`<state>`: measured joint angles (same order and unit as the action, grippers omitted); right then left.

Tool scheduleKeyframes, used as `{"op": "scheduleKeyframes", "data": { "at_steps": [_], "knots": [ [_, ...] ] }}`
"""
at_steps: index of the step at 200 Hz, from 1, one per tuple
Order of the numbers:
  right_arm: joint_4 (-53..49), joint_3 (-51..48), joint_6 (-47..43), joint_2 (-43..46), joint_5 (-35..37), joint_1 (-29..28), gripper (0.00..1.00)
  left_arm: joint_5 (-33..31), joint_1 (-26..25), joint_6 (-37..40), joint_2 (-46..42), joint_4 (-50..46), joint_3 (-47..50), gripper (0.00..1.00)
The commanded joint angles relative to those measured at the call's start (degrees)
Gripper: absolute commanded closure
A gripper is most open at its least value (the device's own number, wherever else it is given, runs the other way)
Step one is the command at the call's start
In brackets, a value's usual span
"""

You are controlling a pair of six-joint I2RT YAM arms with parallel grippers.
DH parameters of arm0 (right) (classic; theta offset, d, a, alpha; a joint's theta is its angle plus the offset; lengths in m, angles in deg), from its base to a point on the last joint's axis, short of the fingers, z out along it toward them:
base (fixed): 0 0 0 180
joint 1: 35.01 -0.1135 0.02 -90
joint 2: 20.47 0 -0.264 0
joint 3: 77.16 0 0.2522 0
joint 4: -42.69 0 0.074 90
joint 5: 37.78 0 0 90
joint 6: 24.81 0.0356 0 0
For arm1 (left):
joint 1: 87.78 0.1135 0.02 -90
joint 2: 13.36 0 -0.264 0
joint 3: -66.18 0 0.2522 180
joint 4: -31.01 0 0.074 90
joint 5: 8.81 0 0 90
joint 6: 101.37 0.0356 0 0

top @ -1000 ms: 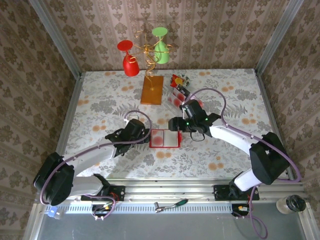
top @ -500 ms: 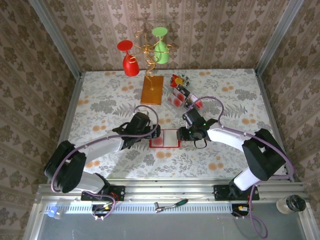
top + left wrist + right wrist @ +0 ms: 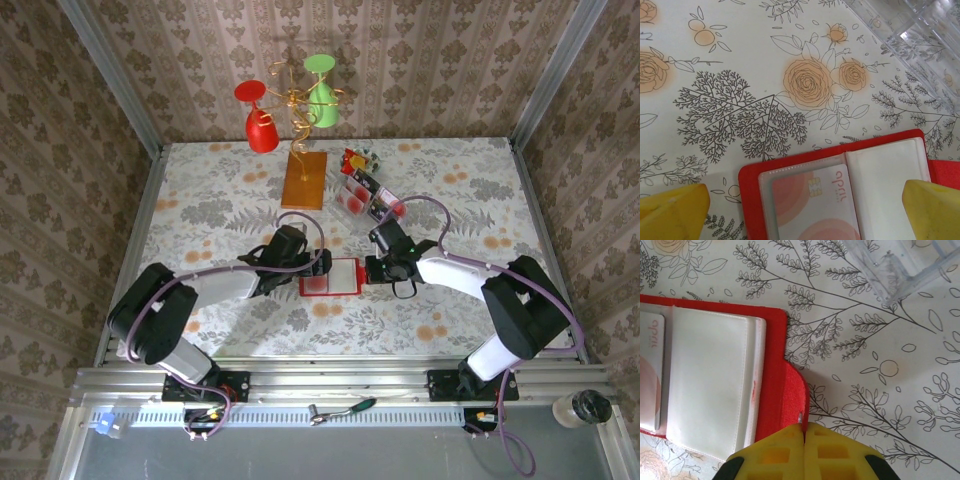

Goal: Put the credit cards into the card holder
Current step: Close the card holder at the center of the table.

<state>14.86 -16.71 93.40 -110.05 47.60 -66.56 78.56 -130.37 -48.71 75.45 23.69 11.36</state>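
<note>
In the middle of the top view, the flat red card holder (image 3: 330, 277) was laid open. Its right-hand flap was pinched by the closed right gripper (image 3: 804, 440), likely to hold it flat. The left gripper (image 3: 800, 207) was spread wide over a whitish-pink card (image 3: 812, 200) tucked inside.

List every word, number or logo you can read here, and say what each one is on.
"april", sideways in pale letters, on the whitish-pink credit card inside the open bright-red card holder.
Small print next to it: too small to read.
Loose pink cards and red-and-yellow crinkled wrapper, seen from above: too small to read.
</note>
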Motion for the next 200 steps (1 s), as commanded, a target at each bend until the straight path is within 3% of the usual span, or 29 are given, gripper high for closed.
{"op": "scheduleKeyframes", "data": {
  "at_steps": [1, 143, 200],
  "knots": [
    [0.7, -1.0, -0.7, 1.3, 0.0, 0.6, 1.0, 0.7, 0.3, -0.9, 1.0, 2.0, 0.3, 0.0],
    [2.9, -1.9, 1.2, 0.9, -2.4, 0.8, 1.0, 4.7, 0.3, -0.5, 7.6, 7.4, -1.4, 0.0],
    [4.1, -2.3, 2.2, 0.2, -3.3, 0.8, 1.0, 6.3, -0.2, -1.0, 5.9, 8.1, -2.0, 0.0]
  ]
}}
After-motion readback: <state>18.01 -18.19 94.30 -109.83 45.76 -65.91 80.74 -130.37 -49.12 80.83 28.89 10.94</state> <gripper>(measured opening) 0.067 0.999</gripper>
